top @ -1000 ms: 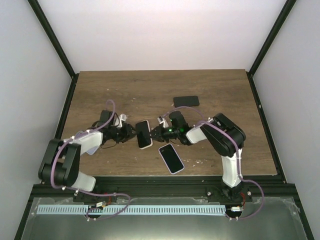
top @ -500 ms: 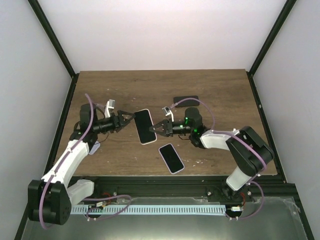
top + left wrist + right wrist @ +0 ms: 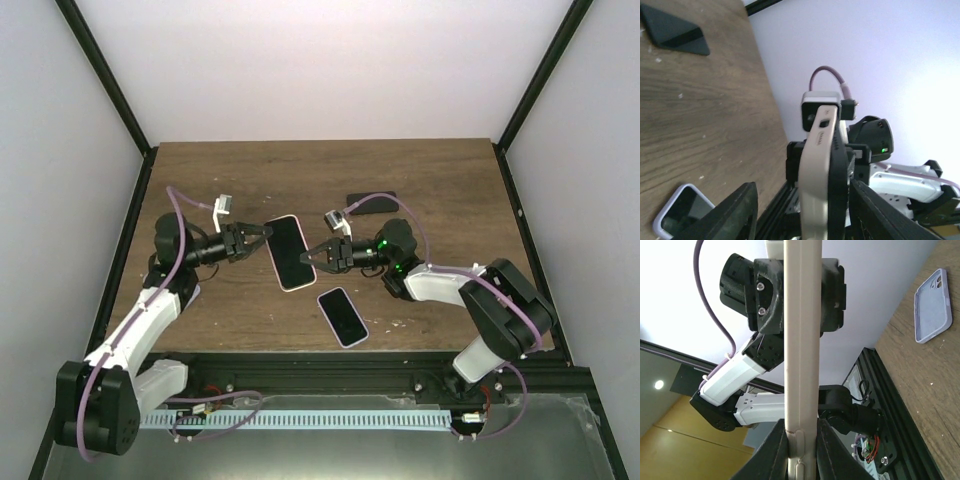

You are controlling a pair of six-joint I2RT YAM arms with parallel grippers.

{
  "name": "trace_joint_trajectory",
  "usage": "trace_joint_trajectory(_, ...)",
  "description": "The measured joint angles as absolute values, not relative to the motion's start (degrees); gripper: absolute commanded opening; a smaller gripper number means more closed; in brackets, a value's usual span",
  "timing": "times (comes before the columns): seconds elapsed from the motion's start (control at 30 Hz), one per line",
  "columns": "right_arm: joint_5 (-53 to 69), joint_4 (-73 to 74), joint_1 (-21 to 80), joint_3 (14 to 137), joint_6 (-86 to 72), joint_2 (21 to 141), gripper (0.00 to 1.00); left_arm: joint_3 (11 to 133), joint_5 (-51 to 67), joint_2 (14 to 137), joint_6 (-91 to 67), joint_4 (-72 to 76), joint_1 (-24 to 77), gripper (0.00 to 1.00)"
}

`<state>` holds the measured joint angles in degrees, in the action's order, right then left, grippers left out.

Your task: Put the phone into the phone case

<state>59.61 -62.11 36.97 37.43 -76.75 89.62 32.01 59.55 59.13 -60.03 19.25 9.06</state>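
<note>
R fingers (image 3: 770,455) were clenched on the phone (image 3: 801,340), one each side of its edge w/ no gap showing. L fingers (image 3: 737,215) straddled the opposite edge. A gap showed on one side, so couldn't tell whether they gripped it or only bracketed it. The phone hung in the air between the two arms, above the desk (image 3: 450,180), dark face toward the top camera. Its cream rim (image 3: 815,165), w/ a seam along the edge, looked like a case already round it; whether every corner was seated couldn't be told. Handling, as a judgement: thin, stiff slab, light enough for one arm, glass face slick and prob. fragile if dropped. The rim looked softer and grippier, w/ some give at the corners. Best hold would be across the long edges on the rim, not on the glass, w/ any pressing done near the corners. Below it on the desk lay a lilac case (image 3: 342,316), and farther back a dark slab (image 3: 371,203), both apart from the arms. No brand, label or writing was legible on any item.
</note>
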Motion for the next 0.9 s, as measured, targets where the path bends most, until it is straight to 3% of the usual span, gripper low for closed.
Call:
trace_joint_trajectory(0.17,59.6,-62.4,37.1,37.4,-77.3,90.1,0.11,32.3,60.3,60.0,-62.3,21.8,9.1,0.00)
trace_joint_trajectory(0.37,59.1,-61.4,37.1,37.3,-77.4,90.6,0.12,33.8,60.2,61.8,-60.7,18.2,9.0,0.00)
trace_joint_trajectory(0.43,58.9,-61.2,37.1,37.3,-77.2,90.6,0.08,35.5,60.0,61.9,-58.3,14.5,9.1,0.10)
trace_joint_trajectory(0.5,58.5,-61.2,37.2,37.4,-77.1,90.6,0.06,36.9,59.8,62.0,-56.4,11.2,9.1,0.30)
trace_joint_trajectory(0.67,56.4,-61.4,37.3,37.4,-77.8,90.6,0.04,37.7,59.4,62.0,-54.0,6.8,9.1,0.59)
trace_joint_trajectory(0.9,50.1,-62.1,37.3,38.3,-79.4,90.7,0.05,32.8,60.5,58.7,-57.1,8.3,10.0,0.65)
